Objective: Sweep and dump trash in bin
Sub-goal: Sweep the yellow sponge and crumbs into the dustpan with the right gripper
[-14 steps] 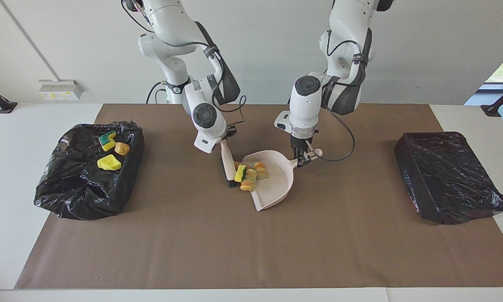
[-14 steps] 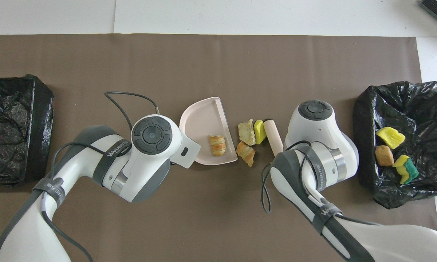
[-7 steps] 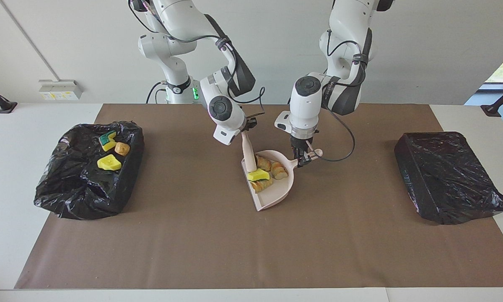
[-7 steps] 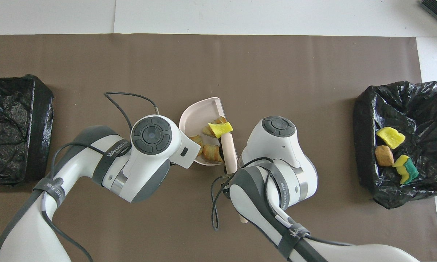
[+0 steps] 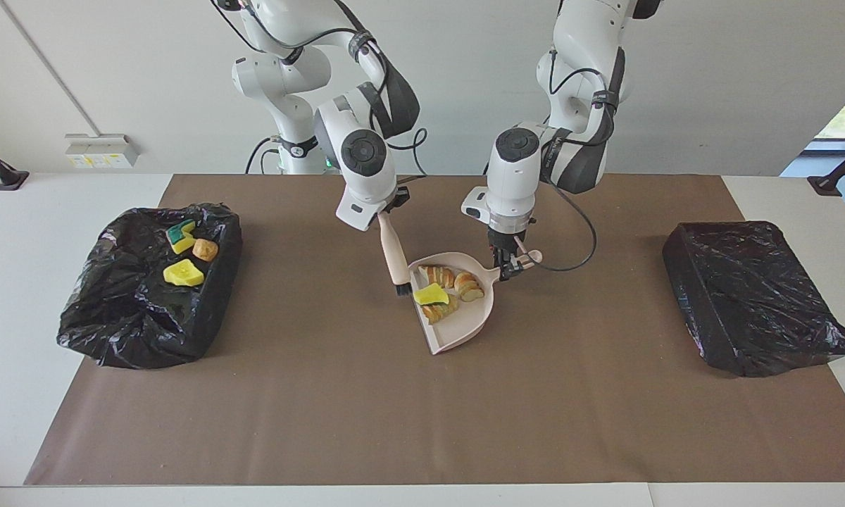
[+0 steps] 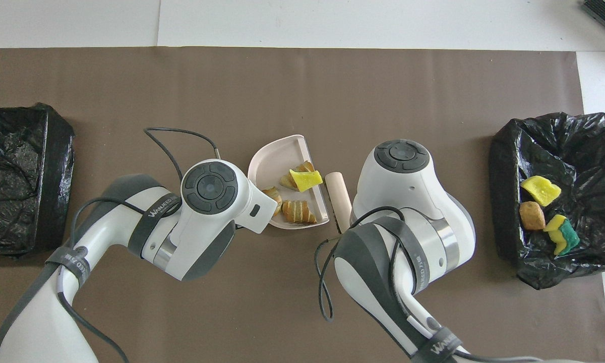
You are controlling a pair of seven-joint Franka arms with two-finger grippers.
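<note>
Four scraps in the dustpan, three in the bin

Four pieces of trash (image 5: 442, 293) lie in the pink dustpan (image 5: 465, 324) at the middle of the brown mat (image 5: 422, 422). Three more (image 5: 185, 255) sit in the open black bin (image 5: 113, 317) at the right arm's end. Left gripper (image 5: 512, 267) is clamped on the dustpan's handle. Right gripper (image 5: 387, 209) grips the brush (image 5: 395, 255), whose bristles hang just beside the dustpan's open edge. A closed black bag (image 5: 746, 296) lies at the left arm's end.

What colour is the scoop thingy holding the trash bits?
The dustpan is pale pink; the facing view shows it best.
</note>
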